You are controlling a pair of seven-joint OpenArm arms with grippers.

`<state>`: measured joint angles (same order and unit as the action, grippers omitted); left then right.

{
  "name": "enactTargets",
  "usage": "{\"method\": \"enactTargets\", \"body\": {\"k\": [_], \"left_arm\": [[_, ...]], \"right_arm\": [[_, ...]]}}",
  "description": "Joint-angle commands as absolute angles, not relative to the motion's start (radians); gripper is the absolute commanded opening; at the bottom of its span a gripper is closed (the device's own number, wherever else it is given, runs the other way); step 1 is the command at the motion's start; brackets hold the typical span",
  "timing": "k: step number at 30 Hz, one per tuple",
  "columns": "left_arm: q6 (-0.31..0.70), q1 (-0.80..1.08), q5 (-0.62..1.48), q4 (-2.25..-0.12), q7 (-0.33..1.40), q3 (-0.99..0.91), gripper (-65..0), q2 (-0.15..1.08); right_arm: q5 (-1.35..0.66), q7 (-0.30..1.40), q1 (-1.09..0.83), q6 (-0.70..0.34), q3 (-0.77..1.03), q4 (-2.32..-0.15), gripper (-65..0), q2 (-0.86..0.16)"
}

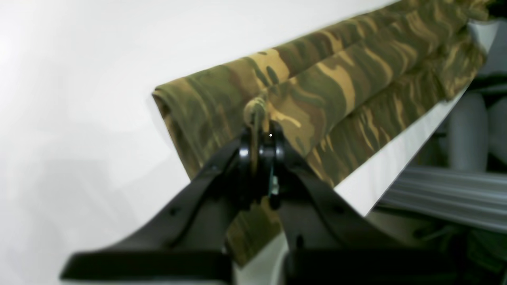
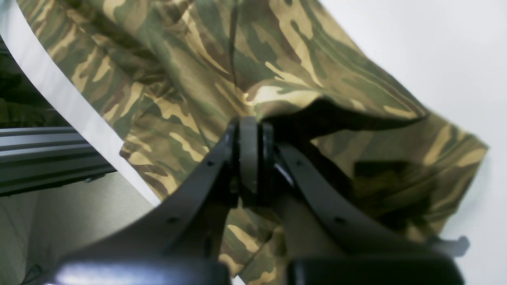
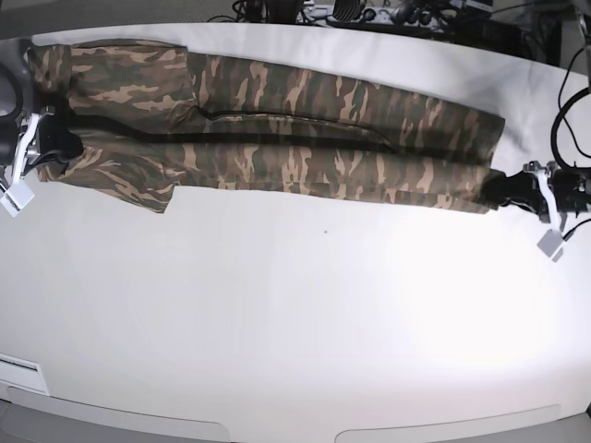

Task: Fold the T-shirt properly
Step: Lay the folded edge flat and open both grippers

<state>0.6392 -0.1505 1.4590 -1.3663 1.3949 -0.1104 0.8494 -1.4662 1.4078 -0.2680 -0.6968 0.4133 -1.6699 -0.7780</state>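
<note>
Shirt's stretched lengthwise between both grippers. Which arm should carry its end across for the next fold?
Probably left: the left gripper pinches the T-shirt's neat narrow end; the right gripper holds bunched sleeve cloth.

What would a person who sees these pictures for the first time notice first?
The eye goes first to the camouflage T-shirt, stretched as a long folded band across the far half of the white table. Next come the two grippers at its ends: the left gripper is shut on a pinch of cloth, and the right gripper is shut at a lifted fold.
</note>
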Motion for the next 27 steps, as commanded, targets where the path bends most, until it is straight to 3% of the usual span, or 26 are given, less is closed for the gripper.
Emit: {"method": "enactTargets", "body": {"k": [1, 7, 19, 27], "left_arm": [[0.643, -0.159, 1.484, -1.417, 1.396, -0.12, -65.0, 0.895], [0.66, -0.102, 1.484, -1.605, 1.396, -0.12, -65.0, 0.966], [0.698, 0.023, 1.484, -1.616, 1.396, -0.12, -65.0, 0.964], [0.698, 0.022, 1.204, -1.612, 1.093, -0.12, -65.0, 0.964]], "right_arm": [[-1.484, 1.396, -0.257, -0.698, 0.427, -1.682, -65.0, -0.806], [-1.484, 1.396, -0.257, -0.698, 0.427, -1.682, -65.0, -0.807], [-1.484, 1.396, -0.258, -0.698, 0.427, -1.682, -65.0, -0.807], [-1.484, 1.396, -0.257, -0.698, 0.427, -1.691, -65.0, -0.823]]}}
